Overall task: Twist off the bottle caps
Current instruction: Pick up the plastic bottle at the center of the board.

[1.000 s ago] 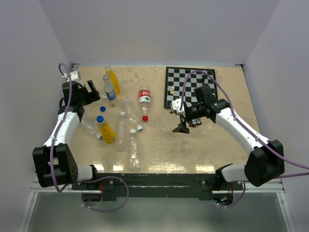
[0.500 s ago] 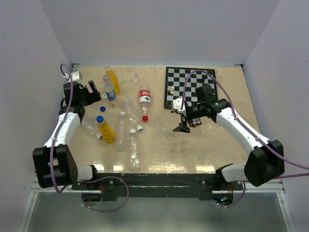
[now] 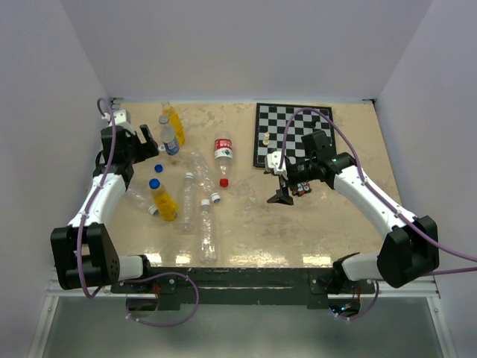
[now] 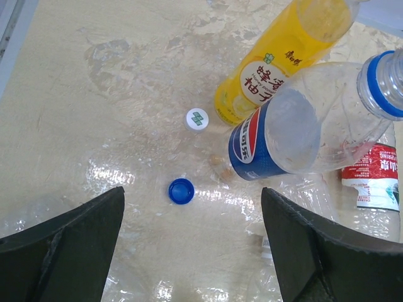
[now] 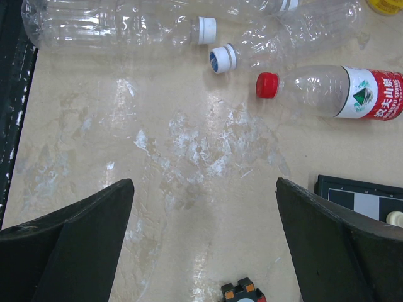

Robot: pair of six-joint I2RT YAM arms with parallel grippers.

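Observation:
Two loose bottle caps lie on the table under my left gripper [image 4: 192, 214]: a blue one [image 4: 181, 190] and a white one [image 4: 197, 119]. The gripper is open and holds nothing; it hangs at the far left [image 3: 147, 142]. Just right of it are an orange-yellow bottle [image 4: 277, 60] and a clear bottle with a blue-and-white label [image 4: 302, 129]. A second orange-yellow bottle [image 3: 163, 201] with a blue cap [image 3: 154, 183] stands nearer the front. My right gripper [image 3: 282, 195] stands open over bare table [image 5: 204, 189], right of the bottles.
A red-labelled bottle [image 5: 352, 91] with a red cap [image 5: 267, 85] lies mid-table. Several long clear unlabelled bottles [image 3: 206, 227] lie beside it, capped white [image 5: 206, 29]. A chessboard [image 3: 292, 134] with white pieces sits at the back right.
My left gripper has shifted slightly right, toward the bottles at the back left. The right arm has barely moved. Both grippers stay open.

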